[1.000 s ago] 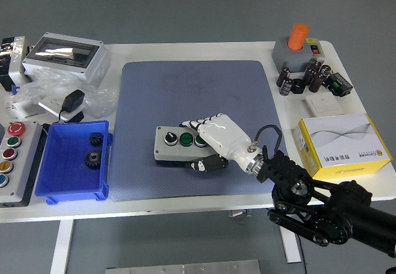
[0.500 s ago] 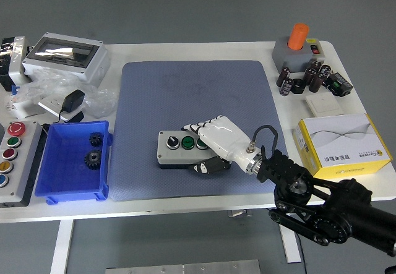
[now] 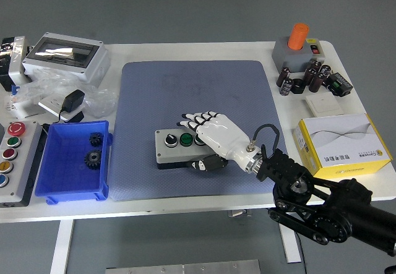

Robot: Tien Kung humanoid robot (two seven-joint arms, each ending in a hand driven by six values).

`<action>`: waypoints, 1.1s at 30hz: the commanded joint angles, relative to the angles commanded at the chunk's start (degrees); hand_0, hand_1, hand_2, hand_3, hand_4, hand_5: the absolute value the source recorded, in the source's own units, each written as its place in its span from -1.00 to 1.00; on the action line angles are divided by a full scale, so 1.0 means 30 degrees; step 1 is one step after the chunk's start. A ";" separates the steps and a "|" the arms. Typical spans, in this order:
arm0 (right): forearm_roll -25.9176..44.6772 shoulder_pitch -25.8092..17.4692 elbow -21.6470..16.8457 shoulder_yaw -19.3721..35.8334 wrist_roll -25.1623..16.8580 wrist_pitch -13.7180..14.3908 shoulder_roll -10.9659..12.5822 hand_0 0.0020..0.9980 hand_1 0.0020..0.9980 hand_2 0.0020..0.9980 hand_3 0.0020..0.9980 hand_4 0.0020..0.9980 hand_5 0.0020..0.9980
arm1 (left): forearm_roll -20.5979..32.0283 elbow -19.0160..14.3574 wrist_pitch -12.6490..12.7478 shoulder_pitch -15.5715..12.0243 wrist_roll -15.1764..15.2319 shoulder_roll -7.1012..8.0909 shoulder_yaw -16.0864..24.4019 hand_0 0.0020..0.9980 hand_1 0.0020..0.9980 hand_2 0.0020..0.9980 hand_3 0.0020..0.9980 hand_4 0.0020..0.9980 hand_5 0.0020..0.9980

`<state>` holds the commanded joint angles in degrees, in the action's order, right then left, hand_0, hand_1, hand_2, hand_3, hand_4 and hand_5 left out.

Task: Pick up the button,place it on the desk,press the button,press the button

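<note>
- Button box (image 3: pixel 175 148) lies flat on the blue mat (image 3: pixel 198 94), slightly toward six o'clock of the mat's middle, long axis running nine to three o'clock across my view.
- My right hand (image 3: pixel 213 139) comes in from five o'clock and sits over the box's three o'clock end. Its fingers (image 3: pixel 197 119) are spread and reach past the box's far edge toward eleven o'clock, while the thumb (image 3: pixel 205 162) lies against the near side. I read it as draped over the box; I cannot tell whether it pinches it.
- From the hand, the exposed controls lie at nine o'clock: one black knob (image 3: pixel 168 139), one green button (image 3: pixel 185 140), and a second green one partly hidden under the palm.
- I judge the pick and place done, with pressing next; that calls for a fingertip over a cap, not the palm covering it.
- Only the right hand is near; my left arm is out of view.
- Counts on the bench (image 3: pixel 204 51): one button box on the mat, one blue bin (image 3: pixel 65 184) at nine o'clock holding two black gears (image 3: pixel 93 149), one coloured-button panel (image 3: pixel 13 156) at the nine o'clock edge, one yellow-and-white carton (image 3: pixel 344 145) at three o'clock, one orange-capped unit (image 3: pixel 299 46) at one o'clock.
</note>
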<state>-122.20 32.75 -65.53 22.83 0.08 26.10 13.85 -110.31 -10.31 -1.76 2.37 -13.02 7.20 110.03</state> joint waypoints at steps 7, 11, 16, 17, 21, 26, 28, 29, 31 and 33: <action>0.0588 -0.0042 -0.0021 -0.0054 -0.0103 -0.0109 0.0034 0.44 0.76 0.85 1.00 0.75 -0.49 | 0.0038 0.0000 0.0003 0.0002 0.0005 0.0006 -0.0046 0.36 0.37 0.19 0.34 0.44 -0.40; 0.1461 -0.0205 -0.0720 0.0222 -0.0279 -0.0242 0.0327 0.45 0.77 0.88 1.00 0.82 -0.44 | 0.0090 0.0000 -0.0003 -0.0002 0.0030 -0.0001 -0.0114 0.36 0.37 0.19 0.33 0.44 -0.40; 0.3449 -0.0775 -0.2638 0.1528 -0.1276 -0.0046 0.1245 0.45 0.77 0.88 1.00 0.82 -0.44 | 0.0126 0.0000 -0.0017 -0.0019 0.0069 -0.0020 -0.0160 0.36 0.37 0.19 0.33 0.44 -0.40; 0.3834 -0.0940 -0.3136 0.1946 -0.1501 0.0167 0.1480 0.46 0.77 0.91 1.00 0.82 -0.43 | 0.0126 0.0000 -0.0018 -0.0028 0.0072 -0.0023 -0.0159 0.36 0.37 0.19 0.33 0.44 -0.40; 0.2749 -0.1675 -0.5181 0.3706 -0.1199 0.1280 0.2679 0.46 0.77 0.91 1.00 0.82 -0.43 | 0.0156 0.0000 -0.0012 -0.0077 0.0075 -0.0042 -0.0164 0.36 0.37 0.19 0.33 0.44 -0.40; 0.0593 -0.2309 -0.7480 0.5579 0.0299 -0.0525 0.4320 0.45 0.78 0.92 1.00 0.80 -0.43 | 0.0148 0.0000 -0.0009 -0.0089 0.0093 -0.0049 -0.0144 0.36 0.37 0.19 0.33 0.44 -0.40; -0.0015 -0.2455 -0.8311 0.5958 0.0807 -0.1544 0.4919 0.45 0.78 0.92 1.00 0.80 -0.43 | 0.0129 0.0000 -0.0011 -0.0090 0.0101 -0.0050 -0.0130 0.36 0.37 0.19 0.33 0.44 -0.40; -0.0246 -0.2496 -0.8724 0.6078 0.1029 -0.2095 0.5174 -0.14 0.20 -0.04 0.85 0.22 -0.66 | 0.0114 0.0000 -0.0013 -0.0091 0.0102 -0.0051 -0.0120 0.36 0.37 0.19 0.33 0.44 -0.40; -0.0563 -0.2496 -0.9396 0.6148 0.1373 -0.3094 0.5516 -0.14 0.20 -0.04 0.85 0.22 -0.66 | 0.0093 0.0000 -0.0012 -0.0091 0.0102 -0.0057 -0.0106 0.36 0.37 0.19 0.33 0.44 -0.40; -0.0792 -0.2391 -0.9691 0.5983 0.1680 -0.4000 0.5706 -0.14 0.20 -0.04 0.85 0.22 -0.66 | 0.0058 0.0000 0.0007 -0.0085 0.0108 -0.0063 -0.0075 0.36 0.37 0.19 0.33 0.44 -0.40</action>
<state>-124.58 25.58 -94.60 40.78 5.12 14.09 30.97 -110.14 -10.31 -1.74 2.11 -12.70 7.01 109.80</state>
